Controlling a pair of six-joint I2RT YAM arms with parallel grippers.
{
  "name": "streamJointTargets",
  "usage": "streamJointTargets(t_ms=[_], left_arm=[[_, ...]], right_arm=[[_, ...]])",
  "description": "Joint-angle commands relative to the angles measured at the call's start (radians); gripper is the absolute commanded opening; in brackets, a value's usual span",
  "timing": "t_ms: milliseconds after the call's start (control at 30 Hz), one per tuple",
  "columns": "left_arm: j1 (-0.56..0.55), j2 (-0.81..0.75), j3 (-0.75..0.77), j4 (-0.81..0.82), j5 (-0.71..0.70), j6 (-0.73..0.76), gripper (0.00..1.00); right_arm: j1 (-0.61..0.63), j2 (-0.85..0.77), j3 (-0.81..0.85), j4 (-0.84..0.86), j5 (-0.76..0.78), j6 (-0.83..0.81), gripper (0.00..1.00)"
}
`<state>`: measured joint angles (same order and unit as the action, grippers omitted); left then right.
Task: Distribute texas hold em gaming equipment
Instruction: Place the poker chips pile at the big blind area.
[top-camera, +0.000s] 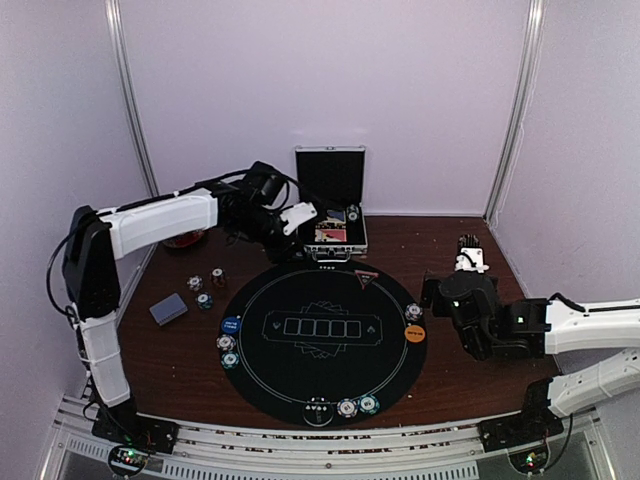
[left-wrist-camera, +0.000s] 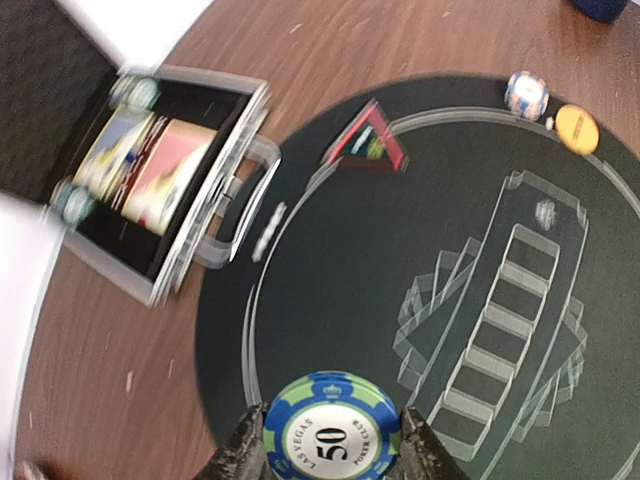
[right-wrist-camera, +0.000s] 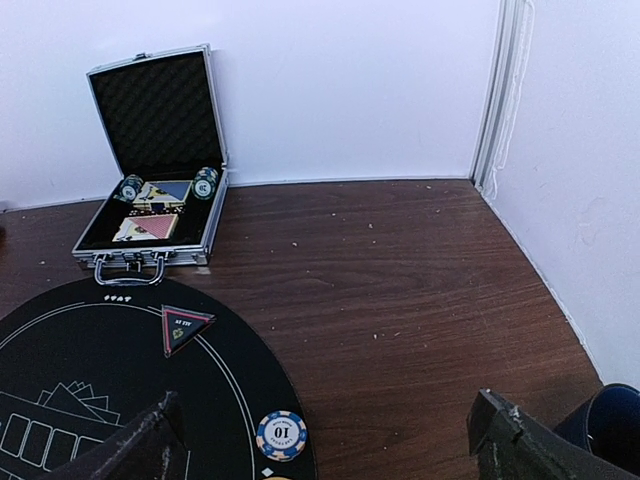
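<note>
In the left wrist view a blue and green striped poker chip (left-wrist-camera: 333, 432) marked 50 sits flat-face-up between my left fingers (left-wrist-camera: 243, 452), above the black mat's edge. My left gripper (top-camera: 303, 219) hovers by the front of the open silver case (top-camera: 335, 200), shut on that chip. Card packs (left-wrist-camera: 150, 170) and chips (left-wrist-camera: 140, 92) lie inside the case. My right gripper (right-wrist-camera: 328, 425) is open and empty, low beside the mat's right rim. A blue and cream chip (right-wrist-camera: 281, 435) marked 10 lies just in front of it. A grey-blue card deck (top-camera: 168, 309) rests left of the mat.
The round black mat (top-camera: 320, 375) carries a blue disc (top-camera: 231, 325), an orange disc (top-camera: 414, 333), a triangle marker (top-camera: 367, 277) and chips at its left (top-camera: 229, 345) and near (top-camera: 346, 407) edges. Loose chips (top-camera: 204, 299) lie on the wood. A dark blue mug (right-wrist-camera: 615, 420) stands by my right finger.
</note>
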<state>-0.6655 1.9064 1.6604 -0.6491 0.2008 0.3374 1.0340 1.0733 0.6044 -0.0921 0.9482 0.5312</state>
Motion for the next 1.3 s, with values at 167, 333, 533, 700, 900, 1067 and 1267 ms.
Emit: streamJointTargets(t_ms=[167,333,533,700,900,1067,1267], left_arm=[[-0.173,0.360,0.450,-0.116,-0.047,-0.036,0.22],[-0.240,0.496,0.612,-0.087,-0.030,-0.044,0.22],[-0.261,0.544,0.628,0.053,-0.002,-0.060,0.22],[-0.268,0.607,0.665,0.097,0.007,-0.058,0.23],[-0.275,0.698,0.753,0.125,0.013,-0.074,0.23],[-0.284,0.764,0.833,0.146,-0.001,-0.080,0.23],[-0.307,0.822,0.878,0.174,-0.016,-0.075,0.25]], right_arm=[[-0.028,-0.021,-0.021,-0.016,0.060,0.036,1.00],[-0.032,-0.041,-0.017,-0.044,0.069,0.061,1.00],[-0.032,-0.137,-0.026,-0.088,0.093,0.111,1.00],[-0.032,-0.274,-0.058,-0.084,0.101,0.112,1.00],[-0.032,-0.342,-0.065,-0.077,0.076,0.091,0.99],[-0.032,-0.305,-0.054,-0.066,0.030,0.086,0.99],[-0.032,-0.291,-0.051,-0.058,-0.001,0.080,0.99]])
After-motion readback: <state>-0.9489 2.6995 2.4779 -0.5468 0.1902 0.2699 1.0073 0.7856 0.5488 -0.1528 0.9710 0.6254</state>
